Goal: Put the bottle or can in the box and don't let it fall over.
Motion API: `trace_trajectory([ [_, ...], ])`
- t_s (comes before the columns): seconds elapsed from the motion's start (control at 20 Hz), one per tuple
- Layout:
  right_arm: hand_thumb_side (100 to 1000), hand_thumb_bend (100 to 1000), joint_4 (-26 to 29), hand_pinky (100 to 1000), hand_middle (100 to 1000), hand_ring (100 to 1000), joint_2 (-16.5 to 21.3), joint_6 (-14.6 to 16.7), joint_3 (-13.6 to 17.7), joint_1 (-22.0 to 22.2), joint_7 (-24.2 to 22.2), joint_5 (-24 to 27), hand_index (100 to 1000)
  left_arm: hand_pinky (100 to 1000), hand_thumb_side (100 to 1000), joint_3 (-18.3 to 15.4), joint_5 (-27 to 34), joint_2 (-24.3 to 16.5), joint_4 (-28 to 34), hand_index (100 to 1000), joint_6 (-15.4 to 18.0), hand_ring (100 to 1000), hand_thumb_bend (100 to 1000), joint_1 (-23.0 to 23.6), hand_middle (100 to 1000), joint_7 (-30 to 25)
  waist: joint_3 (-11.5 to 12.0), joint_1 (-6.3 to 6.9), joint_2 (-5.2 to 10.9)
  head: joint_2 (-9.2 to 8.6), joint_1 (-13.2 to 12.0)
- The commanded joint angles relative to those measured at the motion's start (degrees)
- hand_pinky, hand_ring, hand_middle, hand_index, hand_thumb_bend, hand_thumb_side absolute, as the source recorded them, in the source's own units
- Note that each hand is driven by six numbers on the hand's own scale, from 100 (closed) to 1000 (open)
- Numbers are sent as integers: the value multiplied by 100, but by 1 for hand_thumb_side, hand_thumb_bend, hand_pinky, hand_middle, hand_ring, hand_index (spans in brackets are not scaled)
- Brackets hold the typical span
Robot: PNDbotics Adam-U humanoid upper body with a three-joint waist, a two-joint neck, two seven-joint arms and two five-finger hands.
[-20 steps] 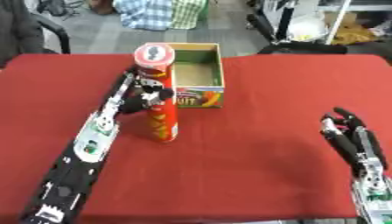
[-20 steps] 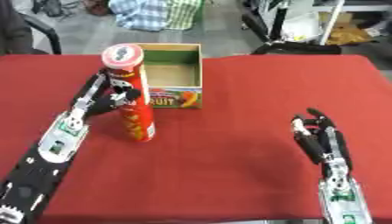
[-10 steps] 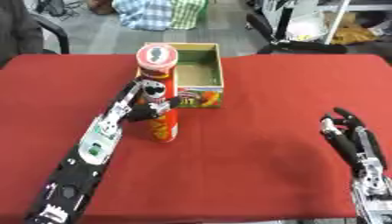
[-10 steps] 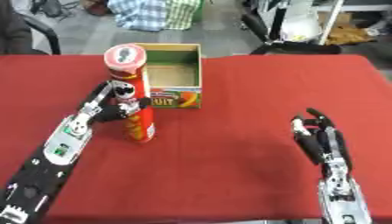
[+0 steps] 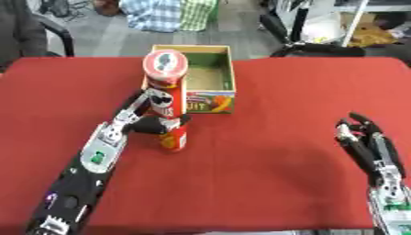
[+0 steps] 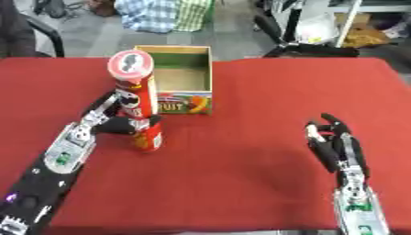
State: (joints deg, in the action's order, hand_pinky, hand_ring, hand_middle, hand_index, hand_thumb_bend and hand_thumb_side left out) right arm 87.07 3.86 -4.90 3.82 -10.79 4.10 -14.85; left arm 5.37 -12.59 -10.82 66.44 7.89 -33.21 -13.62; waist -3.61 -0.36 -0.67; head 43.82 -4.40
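— What does the label say?

— I see a red crisp tube (image 5: 167,101) with a moustached face on its side; the words are unreadable. The cardboard box (image 5: 196,75) shows "IT" on its front.

— Where is the tube?

— Upright on the red counter (image 5: 265,174), just in front of the box. My left hand (image 5: 151,120) has its fingers (image 5: 166,124) curled round its lower half. My right hand (image 6: 333,143) rests open at lower right.

A lab or workshop — red-covered table (image 5: 281,137), office chair (image 5: 48,32), metal stands (image 5: 353,23) behind.
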Motion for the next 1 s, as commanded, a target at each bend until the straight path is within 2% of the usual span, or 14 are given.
trace_trajectory([
  [0.05,538,100,93,679,636,610,53,15,-25,-62,-24,-6,890,799,100,-160,178,-295,201,498,-132,851,100,-423,429,356,-23,74,162,30,-29],
  [0.25,539,100,87,679,636,610,36,25,-62,-66,-57,-10,890,794,100,-408,238,-555,-160,505,-320,842,100,-1154,430,1158,-103,69,166,30,-97],
  [0.5,543,100,86,679,635,610,13,30,-103,-84,-87,-1,890,789,100,-642,615,-694,-1169,542,-296,849,100,-1797,471,2722,-220,67,118,30,-181],
  [0.55,552,100,85,678,635,610,8,32,-116,-89,-97,3,890,790,110,-638,611,-684,-1394,549,-278,853,100,-1871,482,2963,-244,67,103,30,-197],
  [0.6,554,100,85,678,635,610,2,33,-127,-98,-107,6,890,795,166,-601,549,-674,-1599,587,-249,867,130,-1926,527,3116,-269,64,86,30,-210],
  [0.65,553,100,86,678,635,610,-4,35,-138,-106,-116,9,890,799,192,-552,425,-661,-1783,606,-218,876,162,-1968,549,3184,-292,61,73,30,-225],
  [0.7,553,100,87,678,635,610,-9,37,-144,-114,-123,11,890,804,266,-510,284,-639,-1935,641,-186,891,238,-1994,599,3186,-313,58,62,30,-238],
  [0.95,553,100,93,678,635,610,-35,42,-167,-150,-143,19,889,802,302,-463,-180,-419,-2284,633,41,890,271,-2008,598,3006,-394,41,24,30,-284],
  [1.0,554,100,94,678,635,610,-40,43,-170,-153,-146,18,889,808,341,-443,-233,-394,-2292,662,88,902,330,-2005,632,2958,-403,41,23,30,-288],
])
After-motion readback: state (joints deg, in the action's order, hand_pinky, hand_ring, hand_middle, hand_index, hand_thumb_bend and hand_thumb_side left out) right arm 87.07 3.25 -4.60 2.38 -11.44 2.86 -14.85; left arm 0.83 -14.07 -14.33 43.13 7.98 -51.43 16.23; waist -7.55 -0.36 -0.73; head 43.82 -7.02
